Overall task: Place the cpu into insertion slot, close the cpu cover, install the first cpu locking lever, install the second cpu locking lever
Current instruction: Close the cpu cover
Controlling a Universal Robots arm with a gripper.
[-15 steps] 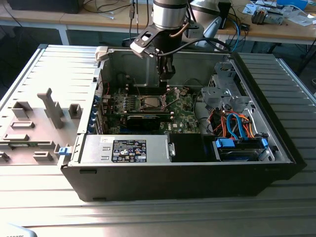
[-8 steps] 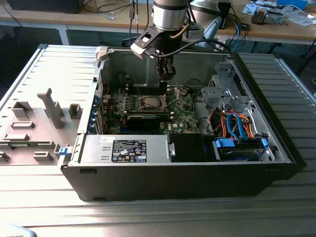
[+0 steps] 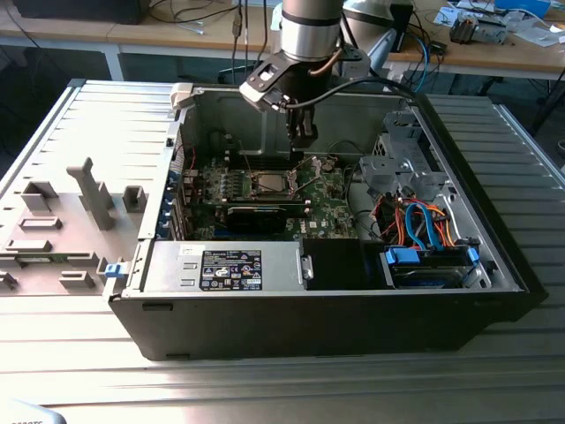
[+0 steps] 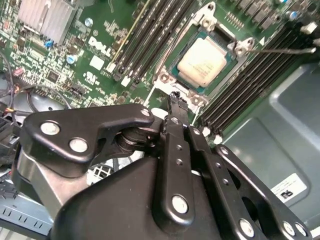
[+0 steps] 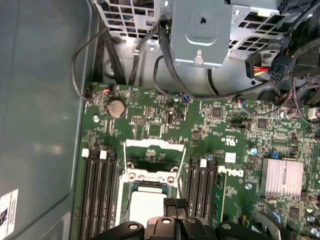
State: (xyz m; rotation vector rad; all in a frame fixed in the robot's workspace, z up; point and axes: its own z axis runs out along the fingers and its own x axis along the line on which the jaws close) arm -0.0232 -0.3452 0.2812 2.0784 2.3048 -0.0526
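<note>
The cpu (image 4: pixel 206 61) lies flat in the insertion slot (image 4: pixel 199 21), silver top up, on the green board inside the open computer case (image 3: pixel 494 265). In the first wrist view the cpu (image 5: pixel 146 207) sits just past my fingertips. The cpu cover (image 5: pixel 150 144) is swung open on the side of the socket away from the chip. My gripper (image 4: pixel 174 99) hangs just above the socket's near edge, shut, with nothing visible between its fingers. A thin locking lever (image 4: pixel 280 50) sticks out from a socket corner across the memory slots. In the exterior view the gripper (image 3: pixel 302 141) reaches down over the cpu (image 3: pixel 267 184).
Long black memory slots (image 5: pixel 97 195) flank the socket on both sides. A finned heat sink (image 5: pixel 281 177) sits on the board. A metal drive cage (image 5: pixel 200 30) with cables (image 3: pixel 415 221) stands nearby. The case wall (image 5: pixel 40 125) is close.
</note>
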